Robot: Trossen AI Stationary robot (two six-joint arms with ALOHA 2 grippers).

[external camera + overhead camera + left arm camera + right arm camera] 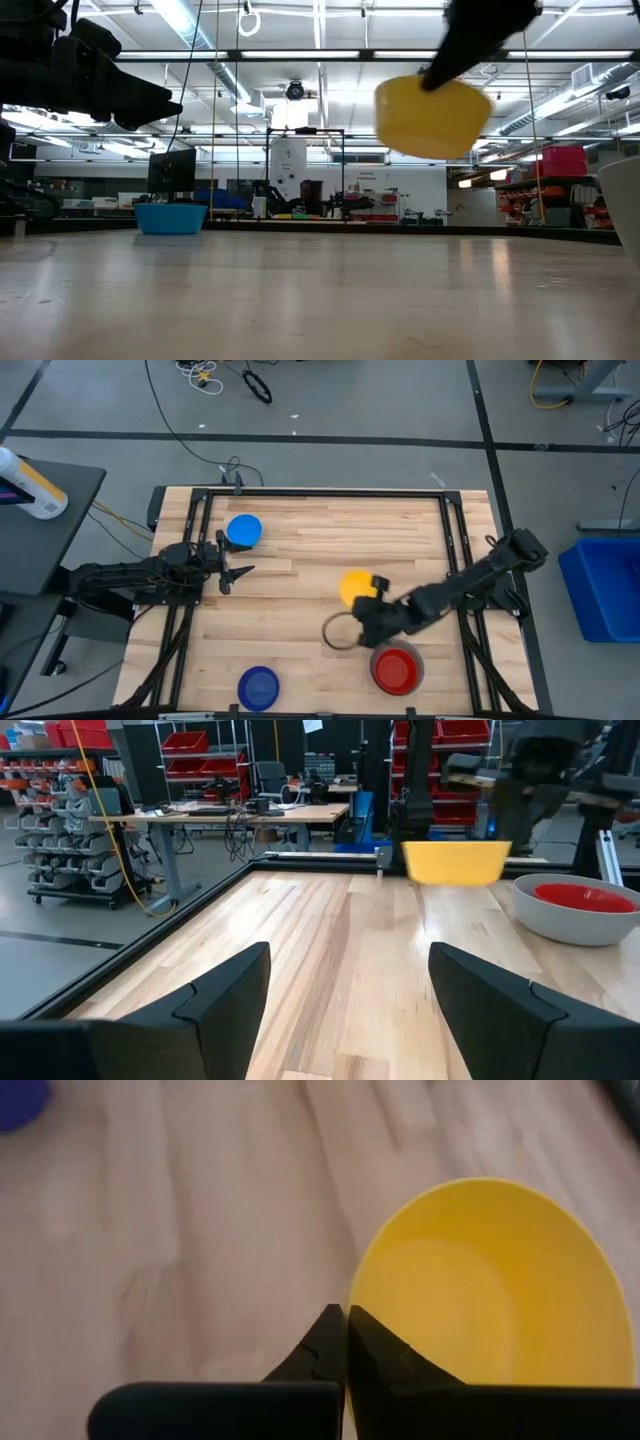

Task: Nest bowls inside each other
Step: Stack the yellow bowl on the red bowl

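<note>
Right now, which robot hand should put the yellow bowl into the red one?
The right hand. It is shut on the yellow bowl's rim, lifted near the red bowl. The left hand is open beside the light blue bowl.

From above I see my right gripper [368, 600] over the table's [330, 535] right half, pinching the rim of the yellow bowl [355, 585], with the red bowl [396, 670] sitting inside the grey bowl [416, 660] close by, toward the near edge. My left gripper [236, 572] waits open near the left edge, just beside the light blue bowl [243, 530]. The dark blue bowl [258, 686] rests at the near edge, left of the red one.
</note>
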